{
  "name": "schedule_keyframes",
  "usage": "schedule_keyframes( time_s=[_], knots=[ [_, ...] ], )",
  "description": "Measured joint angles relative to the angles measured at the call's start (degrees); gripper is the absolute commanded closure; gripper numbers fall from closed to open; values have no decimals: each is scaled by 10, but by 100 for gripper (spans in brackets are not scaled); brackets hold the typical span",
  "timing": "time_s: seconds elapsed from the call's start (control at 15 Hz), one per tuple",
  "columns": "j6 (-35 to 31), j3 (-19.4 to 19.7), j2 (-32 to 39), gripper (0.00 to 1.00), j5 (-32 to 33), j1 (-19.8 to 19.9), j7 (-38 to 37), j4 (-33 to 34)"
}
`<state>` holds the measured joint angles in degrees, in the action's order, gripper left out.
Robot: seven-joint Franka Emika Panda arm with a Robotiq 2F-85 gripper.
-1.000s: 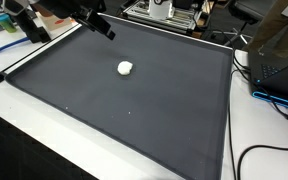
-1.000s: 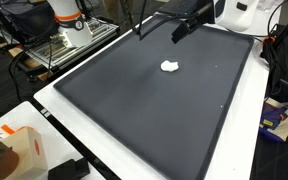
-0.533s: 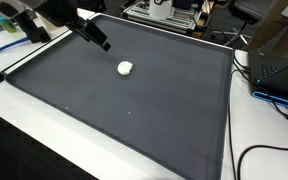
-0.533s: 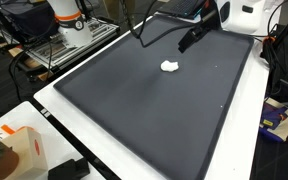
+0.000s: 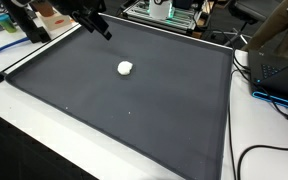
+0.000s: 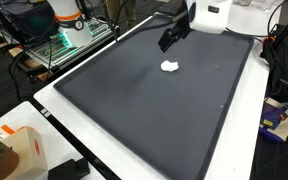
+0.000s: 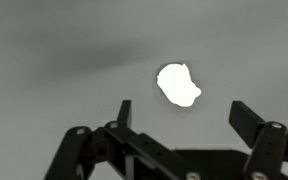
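The gripper [image 7: 183,112] is hovering, jaws standing wide apart, near the white lump [image 7: 178,84] lying on the dark mat [image 5: 174,110]; centring the lump between the jaws before lowering straight down appears advisable.

**Tool over the mat, lump near**

In an exterior view the tool [image 6: 169,40] hung over the far part of the dark mat [image 6: 134,115] on the table [image 6: 46,100]. A white lump [image 6: 169,67] lay near it, apart.
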<state>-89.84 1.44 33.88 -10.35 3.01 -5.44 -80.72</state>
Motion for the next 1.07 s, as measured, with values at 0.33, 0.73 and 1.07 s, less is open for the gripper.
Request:
schedule_keyframes(
  time_s=[0.33, 0.73, 1.07],
  knots=[
    [-2, 1, -92, 0, -19, 11, 11, -141],
    [-55, 7, -182, 0, -52, 15, 16, -269],
    [-55, 6, -171, 0, -52, 14, 15, -258]
  ],
)
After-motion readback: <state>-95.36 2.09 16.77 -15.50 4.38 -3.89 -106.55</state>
